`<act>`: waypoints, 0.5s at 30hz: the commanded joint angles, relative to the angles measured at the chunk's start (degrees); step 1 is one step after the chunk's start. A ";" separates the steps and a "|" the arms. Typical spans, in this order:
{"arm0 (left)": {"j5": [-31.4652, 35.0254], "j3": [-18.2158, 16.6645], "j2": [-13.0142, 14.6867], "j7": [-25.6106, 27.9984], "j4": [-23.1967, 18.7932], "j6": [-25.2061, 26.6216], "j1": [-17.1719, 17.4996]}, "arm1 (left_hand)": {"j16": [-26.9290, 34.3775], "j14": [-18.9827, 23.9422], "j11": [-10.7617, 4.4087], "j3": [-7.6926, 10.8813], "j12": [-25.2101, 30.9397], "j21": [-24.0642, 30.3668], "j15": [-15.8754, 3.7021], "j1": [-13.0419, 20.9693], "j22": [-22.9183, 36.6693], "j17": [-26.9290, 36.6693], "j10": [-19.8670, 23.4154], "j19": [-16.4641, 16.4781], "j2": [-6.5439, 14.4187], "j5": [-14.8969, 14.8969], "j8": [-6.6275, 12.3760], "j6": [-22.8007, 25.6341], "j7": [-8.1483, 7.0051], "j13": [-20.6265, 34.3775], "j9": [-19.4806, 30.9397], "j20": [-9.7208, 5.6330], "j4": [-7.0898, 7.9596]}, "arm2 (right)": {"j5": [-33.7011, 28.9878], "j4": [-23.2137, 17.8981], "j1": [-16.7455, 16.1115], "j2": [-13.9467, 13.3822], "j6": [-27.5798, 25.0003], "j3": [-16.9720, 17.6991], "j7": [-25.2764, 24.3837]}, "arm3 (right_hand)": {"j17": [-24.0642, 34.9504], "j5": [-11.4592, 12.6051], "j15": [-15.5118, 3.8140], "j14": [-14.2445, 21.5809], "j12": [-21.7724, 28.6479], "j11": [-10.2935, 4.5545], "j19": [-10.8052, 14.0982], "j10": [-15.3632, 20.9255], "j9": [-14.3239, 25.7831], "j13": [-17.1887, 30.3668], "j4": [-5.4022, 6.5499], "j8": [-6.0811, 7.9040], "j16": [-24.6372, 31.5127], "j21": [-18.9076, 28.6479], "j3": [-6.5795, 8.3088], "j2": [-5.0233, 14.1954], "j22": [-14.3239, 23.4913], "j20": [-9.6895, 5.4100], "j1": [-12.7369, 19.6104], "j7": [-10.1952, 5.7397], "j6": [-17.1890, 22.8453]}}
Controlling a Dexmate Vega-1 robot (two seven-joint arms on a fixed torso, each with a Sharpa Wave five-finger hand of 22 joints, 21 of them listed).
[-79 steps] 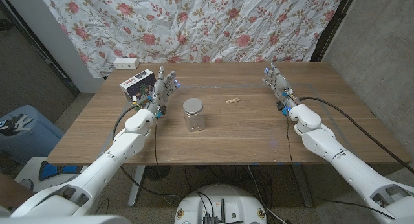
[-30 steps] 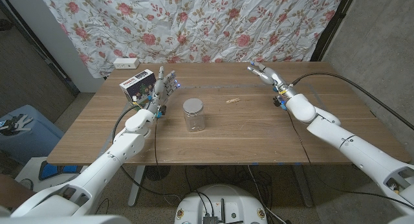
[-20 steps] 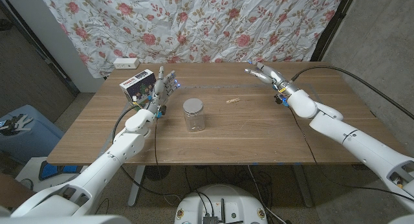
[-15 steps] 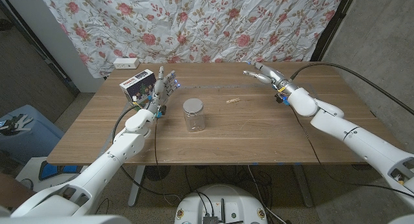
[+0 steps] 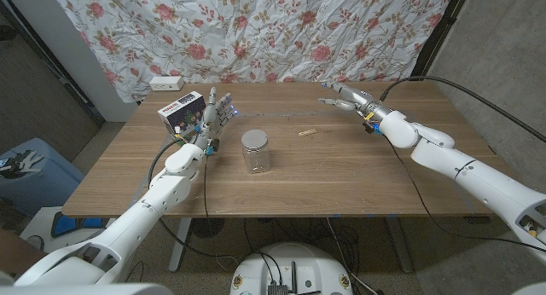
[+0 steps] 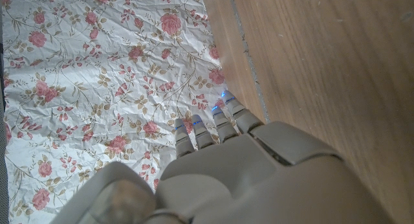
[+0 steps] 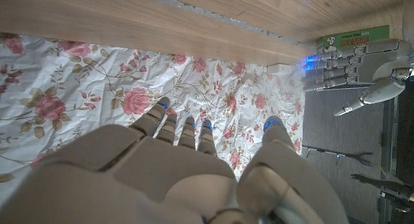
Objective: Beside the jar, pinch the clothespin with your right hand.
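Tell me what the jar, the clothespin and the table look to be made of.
Jar: clear glass or plastic, see-through wall, dull silver lid, likely metal. Clothespin: pale, probably bare wood; too small to confirm. Table: wood or wood veneer, visible grain, matte finish.

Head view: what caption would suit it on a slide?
Right hand reaches toward small wooden clothespin beside clear glass jar.
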 commanded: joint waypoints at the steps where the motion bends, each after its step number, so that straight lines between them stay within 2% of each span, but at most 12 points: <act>1: 0.01 0.00 -0.02 -0.01 0.00 0.02 -0.01 | 0.30 0.52 -0.41 0.00 0.31 0.41 -0.43 0.04 0.14 0.21 0.10 0.38 0.62 0.22 0.36 0.02 -0.50 0.12 0.27 -0.07 0.33 | -4.33 -4.22 1.61 -1.44 -4.00 -1.56 4.61 | -0.12 1.07 0.52 -0.03 0.60 -0.11 0.28 -0.10 0.39 0.26 -1.74 0.66 0.12 0.47 0.96 -0.17 0.14 0.89 2.64 -0.82 -0.17; 2: 0.01 0.00 -0.02 0.00 0.01 0.01 -0.01 | 0.30 0.51 -0.39 0.00 0.35 0.42 -0.44 0.04 0.14 0.21 0.20 0.41 0.62 0.22 0.36 0.02 -0.50 0.12 0.27 -0.08 0.33 | -4.87 -4.63 1.93 -1.49 -4.46 -1.85 5.37 | -0.24 1.68 1.03 0.12 0.73 0.29 0.46 -0.07 0.46 0.31 -2.41 0.86 0.27 0.54 1.58 -0.30 0.14 1.67 4.01 -0.47 -0.13; 5: 0.01 0.00 -0.02 -0.01 0.01 0.01 -0.01 | 0.30 0.52 -0.44 0.00 0.36 0.43 -0.43 0.04 0.14 0.21 0.21 0.41 0.62 0.22 0.35 0.02 -0.50 0.12 0.27 -0.04 0.33 | -9.25 -5.51 3.56 -1.93 -5.79 -3.64 7.44 | -0.38 2.33 1.80 0.08 0.78 0.75 0.67 -0.28 0.56 0.38 -2.88 1.15 0.34 0.60 2.25 -0.70 0.14 2.63 5.64 -0.75 0.16; 15: 0.04 -0.01 -0.05 0.11 -0.01 0.01 0.01 | 0.27 0.44 -0.40 0.00 0.34 0.40 -0.38 0.04 0.13 0.21 0.17 0.34 0.62 0.22 0.35 0.02 -0.50 0.12 0.27 -0.05 0.33 | -12.30 -5.25 6.74 -0.34 -7.26 -5.87 12.17 | -0.57 3.14 2.35 -0.19 1.20 0.02 0.54 0.32 0.75 0.54 -3.13 1.32 0.40 0.48 3.12 -2.08 0.14 4.11 8.27 -0.65 -0.13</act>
